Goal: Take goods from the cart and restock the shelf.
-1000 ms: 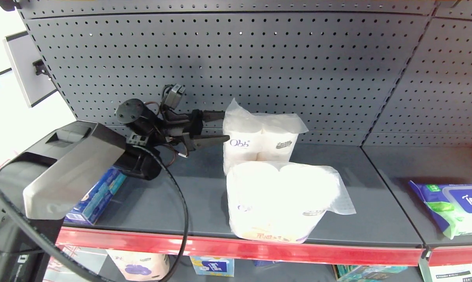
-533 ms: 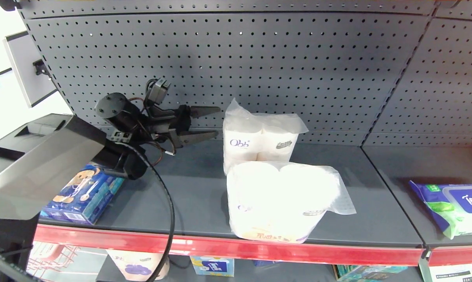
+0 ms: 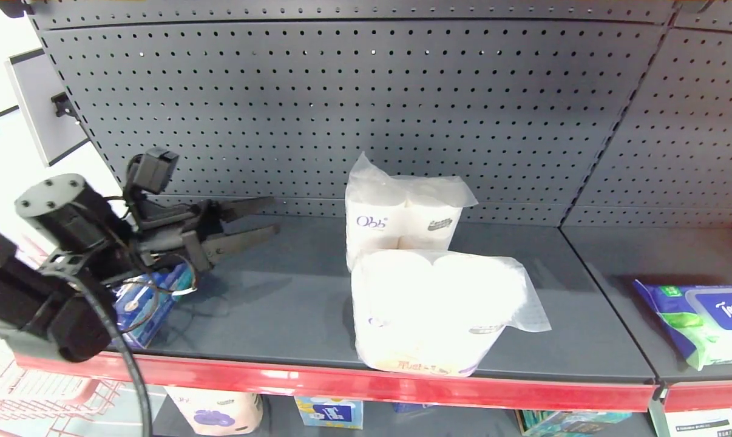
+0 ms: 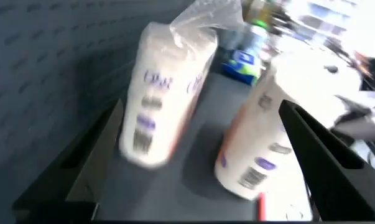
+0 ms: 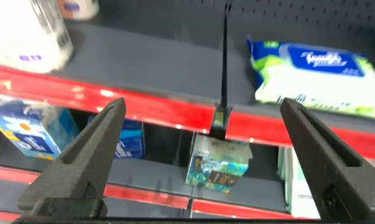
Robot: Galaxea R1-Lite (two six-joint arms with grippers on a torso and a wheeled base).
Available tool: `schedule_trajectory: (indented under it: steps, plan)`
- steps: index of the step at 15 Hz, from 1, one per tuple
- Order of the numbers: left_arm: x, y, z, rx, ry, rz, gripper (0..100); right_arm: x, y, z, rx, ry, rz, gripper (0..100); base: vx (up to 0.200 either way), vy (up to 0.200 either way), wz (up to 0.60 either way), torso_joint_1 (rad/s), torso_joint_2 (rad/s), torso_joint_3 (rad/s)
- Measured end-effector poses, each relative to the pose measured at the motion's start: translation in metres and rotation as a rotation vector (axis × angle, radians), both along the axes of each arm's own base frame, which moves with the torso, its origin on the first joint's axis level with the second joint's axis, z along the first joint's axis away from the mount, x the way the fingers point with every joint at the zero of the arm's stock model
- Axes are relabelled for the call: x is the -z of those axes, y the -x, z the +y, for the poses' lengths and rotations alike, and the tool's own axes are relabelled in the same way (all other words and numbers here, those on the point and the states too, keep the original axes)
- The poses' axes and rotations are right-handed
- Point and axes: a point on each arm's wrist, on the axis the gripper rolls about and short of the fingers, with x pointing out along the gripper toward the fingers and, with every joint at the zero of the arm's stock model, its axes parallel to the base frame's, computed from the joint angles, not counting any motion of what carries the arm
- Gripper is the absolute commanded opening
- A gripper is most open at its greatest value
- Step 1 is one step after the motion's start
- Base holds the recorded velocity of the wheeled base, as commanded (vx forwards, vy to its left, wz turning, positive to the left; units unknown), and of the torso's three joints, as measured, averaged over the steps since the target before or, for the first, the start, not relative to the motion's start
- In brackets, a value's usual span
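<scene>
Left gripper is withdrawing from the rear roll pack toward the left edge of the shelf, and is now well apart from it. Its jaws are standing apart, holding nothing. Both packs are staying put, the rear one by the back panel and the front roll pack just before it at the front edge. The arm is partly covering the blue box at the front-left corner. The wipes pack is lying in the right bay. Right gripper is hanging before the red front edge, jaws apart and empty.
</scene>
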Motion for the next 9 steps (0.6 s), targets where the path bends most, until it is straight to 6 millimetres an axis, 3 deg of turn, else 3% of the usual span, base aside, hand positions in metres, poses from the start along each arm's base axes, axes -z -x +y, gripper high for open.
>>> schedule_trajectory:
  steps: [2,4,9]
  plan:
    - [-0.005,0.029,0.028,-0.154,0.014,0.016,100,-0.025,-0.002,-0.001,0.002,-0.012,-0.001,100,0.0,0.0,0.0,0.0,0.0,0.0]
    - [-0.014,0.045,0.043,-0.331,0.049,-0.002,100,-0.05,-0.008,-0.003,0.0,-0.023,0.012,100,0.0,0.0,0.0,0.0,0.0,0.0]
    - [-0.027,0.059,0.044,-0.576,0.122,-0.035,100,-0.055,-0.019,-0.006,0.0,-0.046,0.079,100,0.0,0.0,0.0,0.0,0.0,0.0]
